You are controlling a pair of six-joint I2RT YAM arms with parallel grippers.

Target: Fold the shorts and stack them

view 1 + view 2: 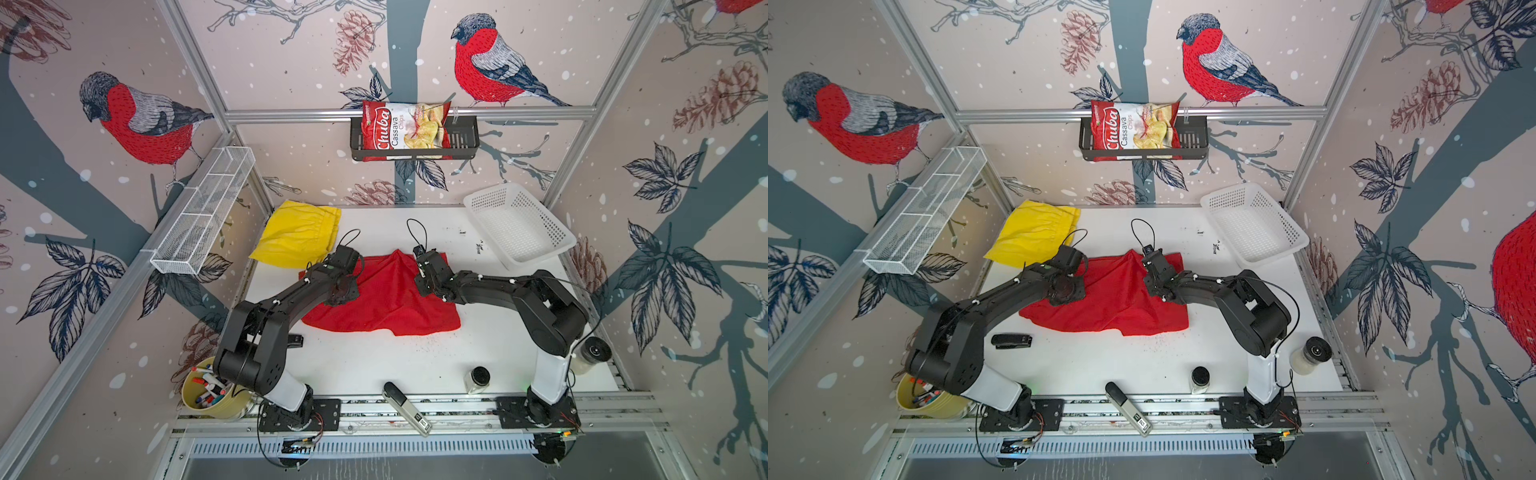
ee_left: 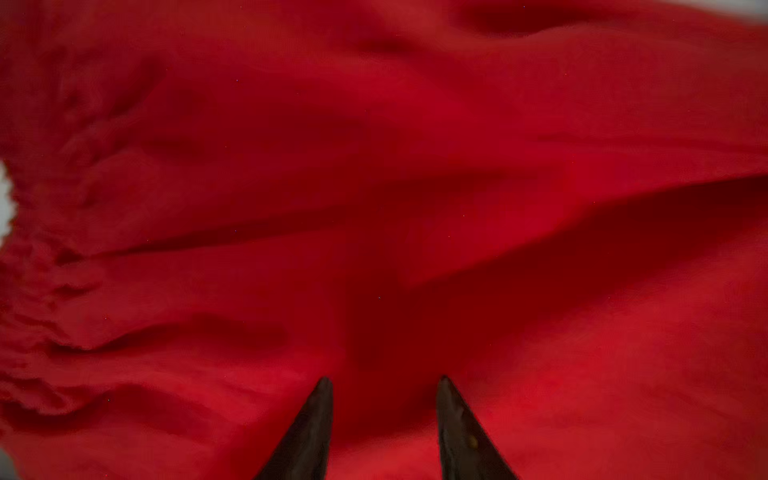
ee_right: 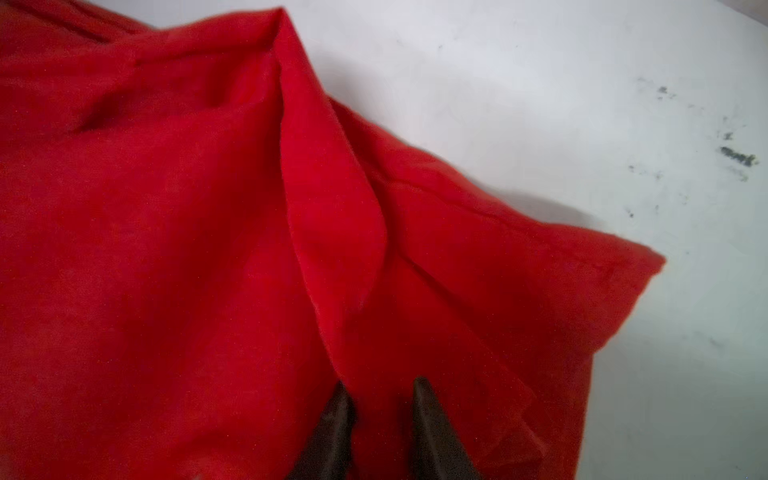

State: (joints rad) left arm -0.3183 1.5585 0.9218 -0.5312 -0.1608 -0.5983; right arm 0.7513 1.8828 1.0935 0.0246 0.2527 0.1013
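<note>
Red shorts [image 1: 386,299], thin fabric, lie spread and rumpled mid-desk in both top views. One ridge of cloth peaks up at the far edge beside the right pincer [image 3: 382,384]. White desk [image 1: 374,365] under them, scuffed with dark specks.

Right pincer: tips parted, closing on a raised fold of the red shorts that runs straight into them in the right wrist view. Left pincer [image 2: 386,382]: down over the same shorts near the gathered waistband, tips parted, released, no cloth seen nipped; that view is blurry.

Yellow shorts [image 1: 297,237], thin fabric, folded, sit at the far left corner, just beside the red pair. The left arm hides whether they touch. Both black arms cover parts of the red cloth.

Around:
- white perforated plastic basket [image 1: 519,226] far right, apart from the cloth
- black stapler [image 1: 1011,340] by the left arm
- small black-lidded jar [image 1: 478,379] and larger black-lidded jar [image 1: 592,355] near the right base
- grey handheld device [image 1: 407,409] on the front rail
- yellow cup of markers [image 1: 208,392] front left
- red chips bag [image 1: 405,126] in a black wall rack
- white wire shelf [image 1: 203,216] on the left wall
</note>
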